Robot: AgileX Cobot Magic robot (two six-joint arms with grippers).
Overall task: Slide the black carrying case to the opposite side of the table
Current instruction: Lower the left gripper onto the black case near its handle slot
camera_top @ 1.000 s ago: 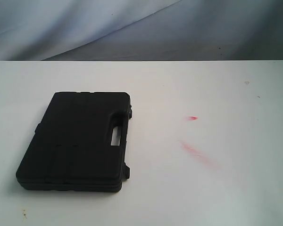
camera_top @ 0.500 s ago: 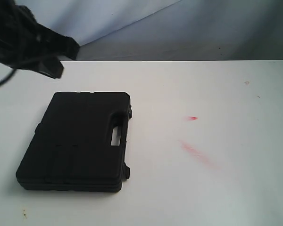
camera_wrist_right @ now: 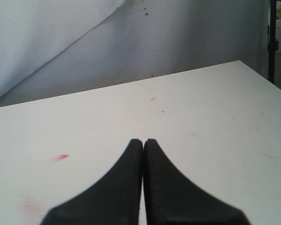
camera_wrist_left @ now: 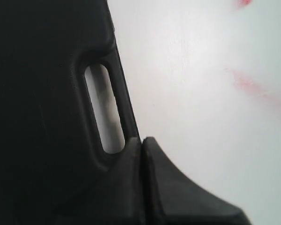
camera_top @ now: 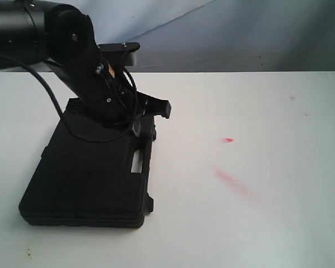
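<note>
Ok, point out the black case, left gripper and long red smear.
black case (camera_top: 84,178), exterior view, lid's middle
left gripper (camera_wrist_left: 142,143), left wrist view, between shut fingertips
long red smear (camera_top: 231,181), exterior view, streak's middle

The black carrying case (camera_top: 89,178) lies flat and closed on the wide white table (camera_top: 257,223), partly under the left gripper (camera_wrist_left: 142,143). Its long handle slot (camera_wrist_left: 104,112) runs along the edge that is just beside the gripper's tips. Faint red smears (camera_top: 231,181) mark the table further out from that edge.
</note>
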